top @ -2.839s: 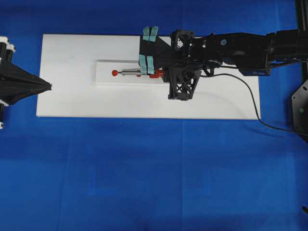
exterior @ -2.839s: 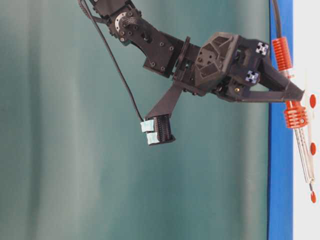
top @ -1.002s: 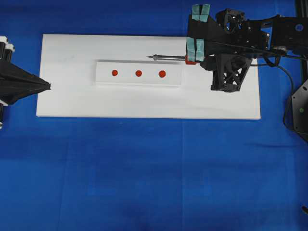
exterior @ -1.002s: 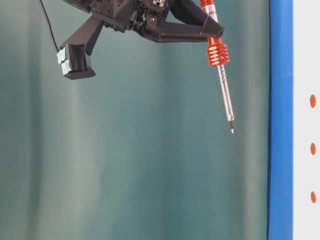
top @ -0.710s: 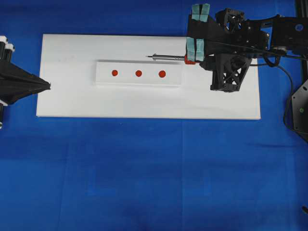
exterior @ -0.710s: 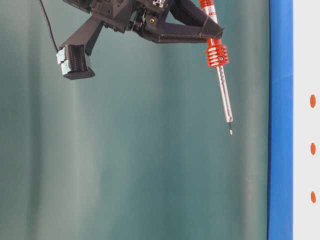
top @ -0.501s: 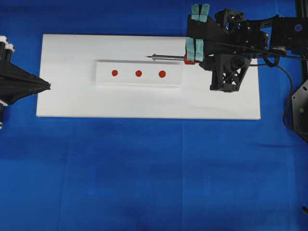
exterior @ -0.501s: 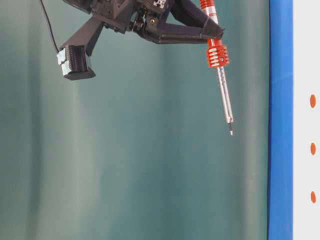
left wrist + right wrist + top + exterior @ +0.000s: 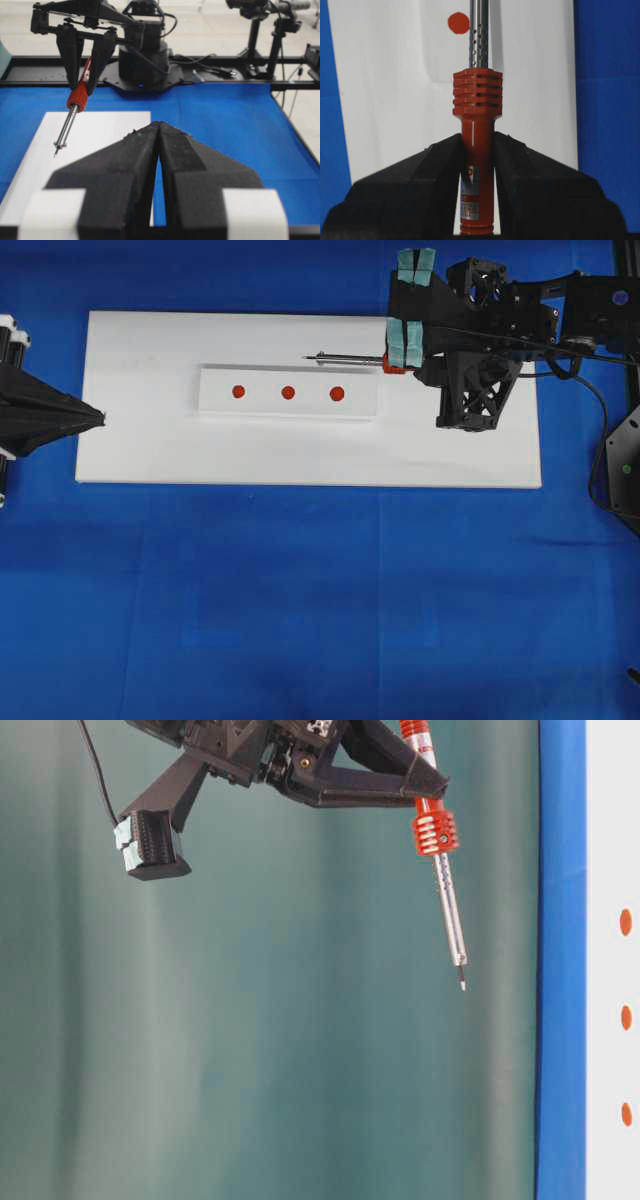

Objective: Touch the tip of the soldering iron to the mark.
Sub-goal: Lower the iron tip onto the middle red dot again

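While clamped by the right gripper, the soldering iron hangs above the board.
The table-level and left wrist views show its tip off the surface; the left gripper is pressed closed, empty.

This is looking like a robotics lab. A bright blue cloth is covering the work surface, with a flat white rectangular board lying on it. A black metal frame rail is running behind the table, black camera stands are standing beyond it, and a plain teal-green backdrop is hanging behind.
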{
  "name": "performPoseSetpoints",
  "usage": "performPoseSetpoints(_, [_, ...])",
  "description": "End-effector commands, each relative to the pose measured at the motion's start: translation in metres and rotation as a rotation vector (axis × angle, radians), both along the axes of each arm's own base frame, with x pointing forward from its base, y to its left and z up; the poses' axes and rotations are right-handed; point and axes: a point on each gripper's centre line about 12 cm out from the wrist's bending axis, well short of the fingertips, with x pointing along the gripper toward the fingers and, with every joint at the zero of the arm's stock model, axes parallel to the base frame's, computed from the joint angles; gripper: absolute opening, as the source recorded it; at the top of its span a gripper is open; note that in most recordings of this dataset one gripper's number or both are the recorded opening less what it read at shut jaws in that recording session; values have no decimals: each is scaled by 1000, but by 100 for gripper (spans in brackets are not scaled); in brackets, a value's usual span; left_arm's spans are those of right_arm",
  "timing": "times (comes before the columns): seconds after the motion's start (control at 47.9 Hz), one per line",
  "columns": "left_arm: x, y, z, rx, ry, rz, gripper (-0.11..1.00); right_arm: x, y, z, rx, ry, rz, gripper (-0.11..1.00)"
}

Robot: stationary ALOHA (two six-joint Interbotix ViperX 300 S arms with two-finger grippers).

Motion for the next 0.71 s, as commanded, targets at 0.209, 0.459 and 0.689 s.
performPoseSetpoints(0.209, [1, -1, 5, -1, -17, -4, 0, 3, -1, 9, -6, -30, -2, 6])
performPoseSetpoints(0.459, [1, -1, 5, -2, -17, -3, 0, 14, -2, -10, 2, -8, 2, 6])
performPoseSetpoints(0.689, [1, -1, 5, -1, -17, -4, 0, 29, -4, -39, 14, 26, 6, 6])
